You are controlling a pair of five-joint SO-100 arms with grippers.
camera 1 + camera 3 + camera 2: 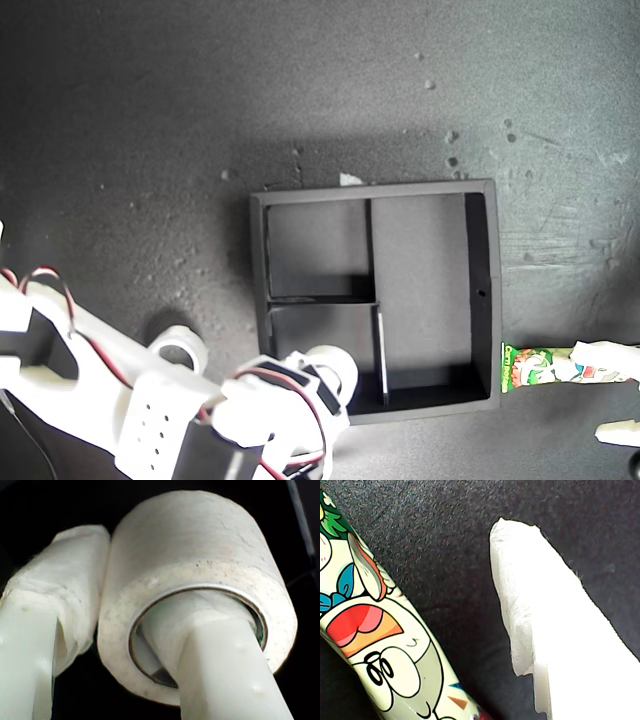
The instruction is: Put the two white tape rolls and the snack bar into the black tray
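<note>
Snack bar (380, 645) beside a white finger (555, 630) — apart (dark surface between).

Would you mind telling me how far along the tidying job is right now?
Nothing shows in the black tray yet. In hand: my second pincer grips one tape roll, one finger through its hole, by the tray's corner. The snack bar lies outside the tray at my first pincer. The other tape roll waits on the table.

Tabletop (150, 120): you see dark grey, pale specks scattered.
Scrap (350, 180): small white bit lying on the tabletop.
</note>
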